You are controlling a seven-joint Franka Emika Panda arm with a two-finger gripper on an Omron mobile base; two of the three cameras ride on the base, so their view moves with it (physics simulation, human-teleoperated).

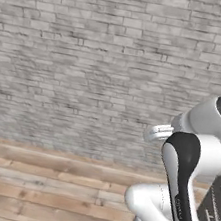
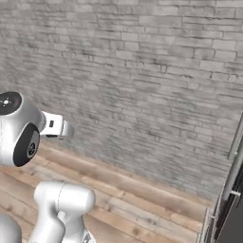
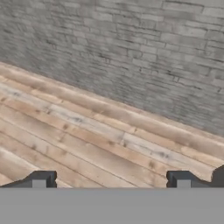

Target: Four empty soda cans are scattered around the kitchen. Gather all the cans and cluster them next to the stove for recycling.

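Left base view: you see a white brick wall (image 1: 91, 54) across the upper part, wood floor (image 1: 44, 188) below it, and the arm (image 1: 180, 194) folded at lower right, with a black panel down its link. A dark striped object sits at the right edge behind the arm; what it is can't be told.

Right base view: same wall (image 2: 142, 85), here running at an angle from upper left toward lower right, w/ the floor (image 2: 142, 199) along its foot. The arm (image 2: 28, 142) rises at lower left; a round dark-capped joint sits at the left edge. This view adds what the left one lacks: a grey metal upright w/ a dark panel (image 2: 230, 199) at the lower right corner, identity unclear.

Hand view: the gripper (image 3: 111, 179) points at the floor planks (image 3: 87, 140) and the wall base. You see its two dark finger tips (image 3: 39, 178) set far apart near the bottom left and bottom right, so the jaws stand wide open w/ nothing between them.

Floor: brown planks, lighter worn streaks, bare where seen. Wall: pale grey-white brick.

As for the soda cans and the stove, you can't place them from these views; their location can't be told.
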